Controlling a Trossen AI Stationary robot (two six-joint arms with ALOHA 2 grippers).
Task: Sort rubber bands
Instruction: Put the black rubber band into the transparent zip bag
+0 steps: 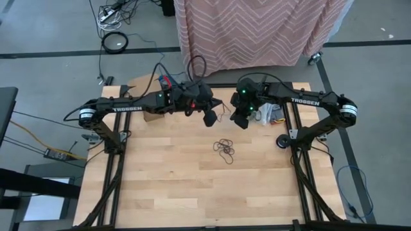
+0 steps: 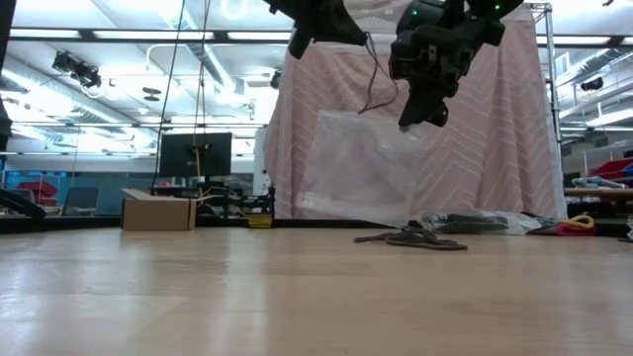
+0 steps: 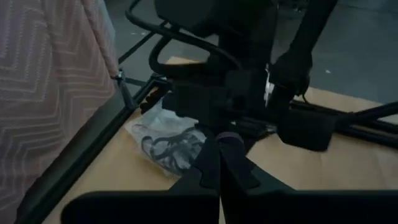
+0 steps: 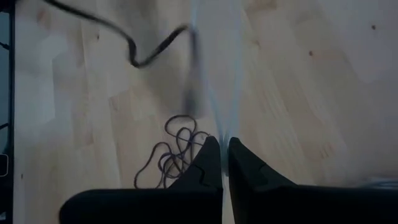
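Wooden tabletop (image 1: 192, 186) carries a loose tangle of dark rubber bands (image 1: 224, 149) near its middle, lying flat and apart from both arms. Both arms are raised over the far part of the tabletop, close together. The left end effector (image 1: 210, 118) is clenched, its fingers pressed together. The right end effector (image 1: 240, 120) is also clenched, pinching the edge of a clear plastic bag (image 2: 361, 168) that hangs down from it above the bands. Another clear bag (image 3: 163, 142) with dark bands inside lies by the far right edge. A cardboard box (image 2: 158, 210) sits at the far left.
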